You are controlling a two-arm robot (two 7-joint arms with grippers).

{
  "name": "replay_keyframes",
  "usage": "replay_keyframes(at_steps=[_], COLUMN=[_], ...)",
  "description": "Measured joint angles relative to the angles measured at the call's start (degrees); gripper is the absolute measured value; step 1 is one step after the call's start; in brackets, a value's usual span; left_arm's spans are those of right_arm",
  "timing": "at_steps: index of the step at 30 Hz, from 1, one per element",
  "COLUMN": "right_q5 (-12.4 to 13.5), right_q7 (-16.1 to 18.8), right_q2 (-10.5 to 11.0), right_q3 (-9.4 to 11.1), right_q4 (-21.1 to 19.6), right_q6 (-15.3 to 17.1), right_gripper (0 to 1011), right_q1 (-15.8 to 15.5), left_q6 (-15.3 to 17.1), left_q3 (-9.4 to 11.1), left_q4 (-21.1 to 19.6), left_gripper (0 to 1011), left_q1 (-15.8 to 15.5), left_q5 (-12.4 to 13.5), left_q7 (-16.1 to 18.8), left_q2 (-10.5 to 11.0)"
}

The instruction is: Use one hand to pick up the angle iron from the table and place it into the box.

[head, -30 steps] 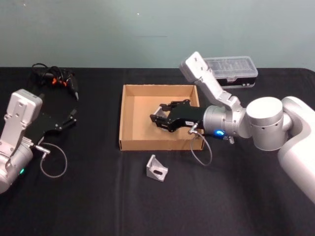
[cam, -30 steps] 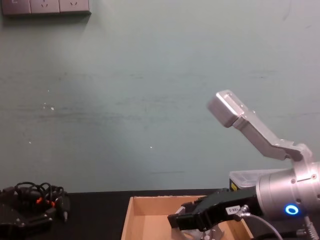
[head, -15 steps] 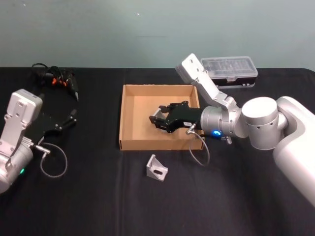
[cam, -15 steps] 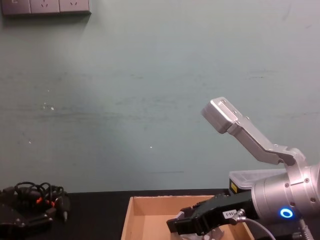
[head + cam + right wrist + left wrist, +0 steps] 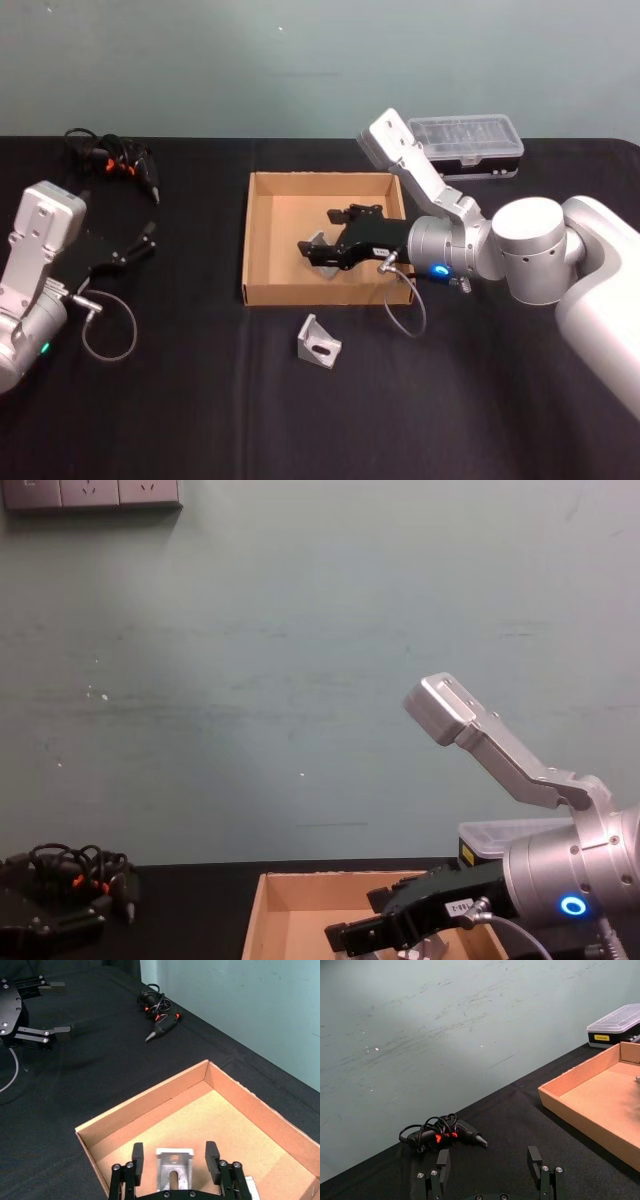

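My right gripper (image 5: 320, 231) hangs low inside the tan cardboard box (image 5: 247, 250) with its fingers spread open. A silver angle iron (image 5: 173, 1172) rests on the box floor between the fingers (image 5: 212, 1150), touching neither of them. A second angle iron (image 5: 318, 343) stands on the black table (image 5: 200, 400) just in front of the box's near wall. Far to the left, my left gripper (image 5: 145, 240) sits parked and open over the table.
A clear-lidded plastic case (image 5: 470, 140) lies behind the box on the right. A black and orange glue gun with coiled cable (image 5: 115, 160) lies at the back left. A grey cable loop (image 5: 108, 325) hangs from the left arm.
The right gripper's fingers have spread apart and let go of the angle iron, which now rests in the box. The left arm has not moved.
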Motion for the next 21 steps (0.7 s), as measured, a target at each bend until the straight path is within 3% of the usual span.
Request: replay_keyframes(at_steps=[10,19,21], right_q5=[0.04,0.07,0.05], right_q7=[0.00,-0.02,-0.03], right_q2=[0.04,0.08,0.65], right_q3=[0.00,0.01,0.30], right_q4=[-0.07,-0.17,-1.86], right_q6=[0.00,0.00,0.01], right_gripper=[1003,1000,1000], right_q1=[-0.06,-0.09,-0.79], left_q6=[0.00,0.00,0.00], left_q3=[0.00,0.00,0.00], left_q4=[0.00,0.00,0.00], left_gripper=[1011,1011,1011], left_q1=[0.00,0.00,0.00], left_q5=[0.00,0.00,0.00], left_q7=[0.00,0.00,0.00], left_q2=[0.00,0.00,0.00])
